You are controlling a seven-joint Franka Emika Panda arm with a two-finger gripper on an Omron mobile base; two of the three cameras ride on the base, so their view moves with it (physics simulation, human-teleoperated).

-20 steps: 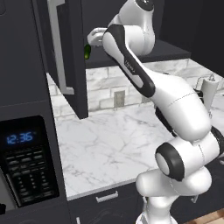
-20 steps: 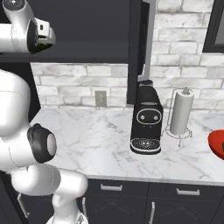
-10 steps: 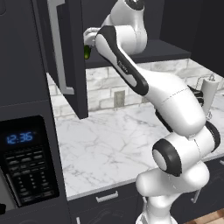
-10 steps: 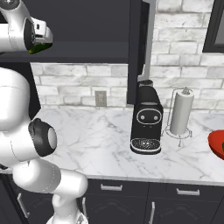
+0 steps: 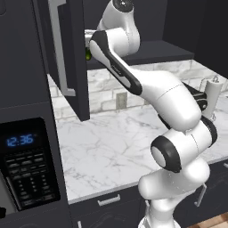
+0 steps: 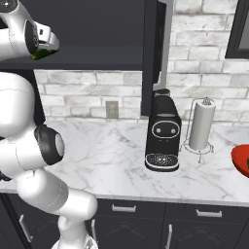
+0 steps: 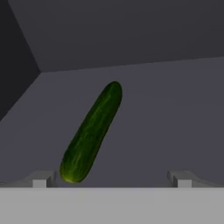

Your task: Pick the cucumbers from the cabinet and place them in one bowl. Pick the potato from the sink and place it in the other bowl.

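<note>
The claw [image 7: 109,179] stands wide inside the cabinet [image 5: 67,58], holding nothing. One cucumber [image 7: 91,133] lies on the shelf, slanting toward one o'clock, its near end just beside the left fingertip [image 7: 40,179]. Closing now would probably nudge it sideways, not grip it.

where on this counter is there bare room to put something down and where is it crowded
The marble counter is bare from the wall outlet across to the coffee machine, and on the microwave side under the open cabinet door. It gets crowded to the right: the coffee machine, the paper towel holder and the red bowl stand close together.
</note>
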